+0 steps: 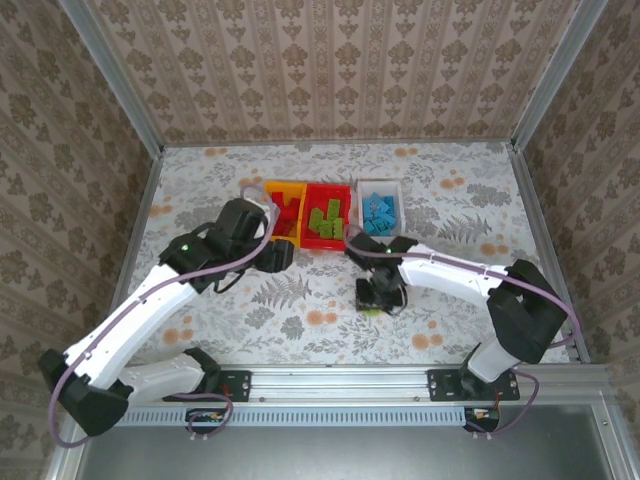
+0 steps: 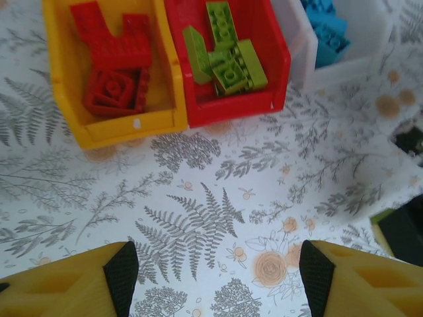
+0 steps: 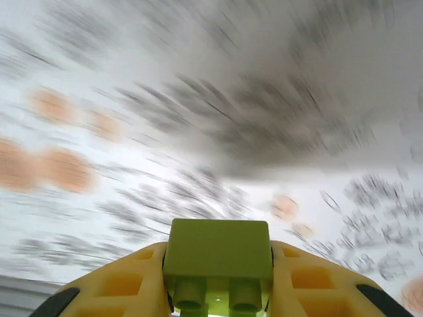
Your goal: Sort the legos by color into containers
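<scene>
Three containers stand in a row at the back: an orange-yellow bin point(image 1: 282, 205) point(image 2: 106, 122) with red legos point(image 2: 112, 63), a red bin point(image 1: 327, 218) point(image 2: 264, 99) with lime green legos point(image 2: 225, 56), and a white bin point(image 1: 380, 210) point(image 2: 360, 56) with blue legos point(image 2: 327, 30). My right gripper point(image 1: 380, 298) point(image 3: 218, 277) is shut on a lime green lego point(image 3: 218, 254) point(image 1: 374, 311), low over the table in front of the bins. My left gripper point(image 1: 268, 255) point(image 2: 218, 274) hangs open over bare tablecloth in front of the yellow and red bins, with nothing between its fingers point(image 2: 122, 274).
The flowered tablecloth point(image 1: 300, 320) covers the table. Metal rails and patterned walls point(image 1: 330, 60) close in the sides and back. My right arm's dark wrist point(image 2: 403, 228) shows at the right edge of the left wrist view.
</scene>
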Controlling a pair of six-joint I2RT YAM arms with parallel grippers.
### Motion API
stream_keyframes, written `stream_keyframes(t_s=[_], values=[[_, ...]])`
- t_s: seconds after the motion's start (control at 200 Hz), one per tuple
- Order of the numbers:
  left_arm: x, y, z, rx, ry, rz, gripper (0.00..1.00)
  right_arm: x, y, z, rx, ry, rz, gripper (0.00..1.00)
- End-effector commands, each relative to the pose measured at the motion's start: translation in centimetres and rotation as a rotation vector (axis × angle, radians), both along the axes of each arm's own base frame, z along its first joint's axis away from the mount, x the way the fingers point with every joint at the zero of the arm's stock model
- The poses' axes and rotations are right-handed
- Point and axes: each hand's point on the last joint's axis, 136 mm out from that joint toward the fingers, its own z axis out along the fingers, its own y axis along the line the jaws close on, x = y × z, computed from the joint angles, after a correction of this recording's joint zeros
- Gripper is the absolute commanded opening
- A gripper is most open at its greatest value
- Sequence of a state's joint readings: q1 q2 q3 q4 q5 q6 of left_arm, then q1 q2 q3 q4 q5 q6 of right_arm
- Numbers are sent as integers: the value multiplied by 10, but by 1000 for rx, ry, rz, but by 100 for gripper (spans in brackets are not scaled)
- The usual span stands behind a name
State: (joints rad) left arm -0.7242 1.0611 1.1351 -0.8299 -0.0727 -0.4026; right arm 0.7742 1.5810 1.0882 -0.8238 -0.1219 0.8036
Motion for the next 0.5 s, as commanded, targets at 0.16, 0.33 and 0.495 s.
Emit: stream_keyframes(t_s=[0.16,0.33,0.495], values=[[21,30,36,-55,-96,197,72,134,49,61,-9,-292,65,28],[28,28,44,-73,-116,209,72,212,60,66,-29,-372,30,28],[31,28,47,-74,-127,214,73,259,66,51,-46,-360,17,37]])
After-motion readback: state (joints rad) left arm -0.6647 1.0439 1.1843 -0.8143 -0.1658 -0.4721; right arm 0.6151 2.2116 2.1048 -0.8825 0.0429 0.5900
